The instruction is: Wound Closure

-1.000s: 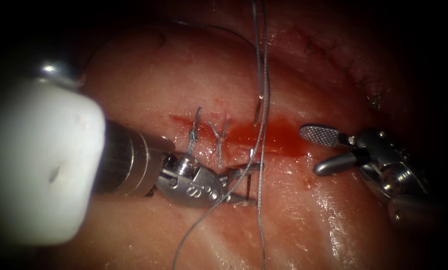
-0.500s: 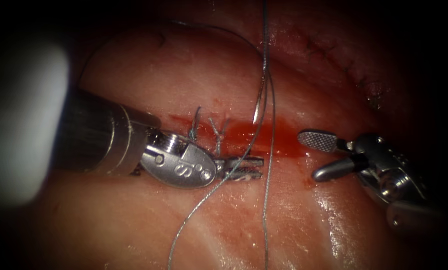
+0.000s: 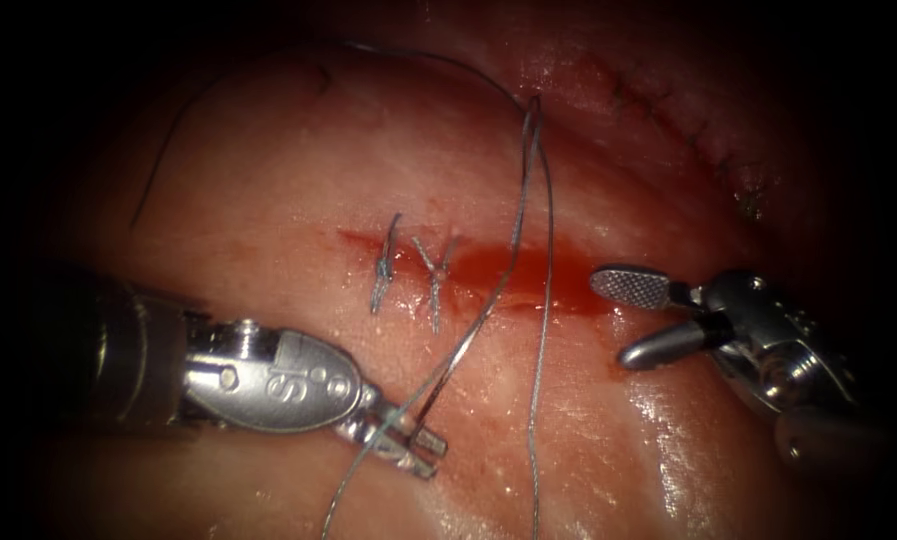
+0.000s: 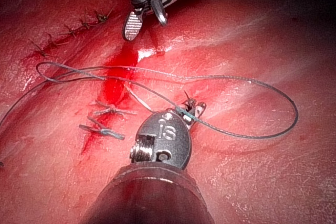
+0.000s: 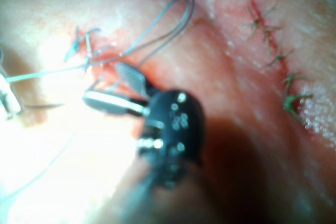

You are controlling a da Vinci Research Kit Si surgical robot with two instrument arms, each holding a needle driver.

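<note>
While the left tool [image 3: 413,440] grips the needle [image 3: 488,310], carrying it down-left above the tissue [image 3: 488,275], the right tool [image 3: 640,318] waits open, empty. Next calls for steady tension.

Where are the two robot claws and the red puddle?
left tool [image 3: 408,440]: endoscope view, between the tips of its jaws, shut on the needle.
right tool [image 3: 628,320]: endoscope view, in the gap between its open, empty jaws.
red fluid [image 3: 513,270]: endoscope view, middle of the pool along the cut.

Tissue [image 3: 668,440] — wet, glossy; right tool [image 3: 633,318] — polished metal, cross-hatched jaw face; left tool [image 3: 408,440] — brushed metal; thread [image 3: 543,330] — fine, grey.
</note>
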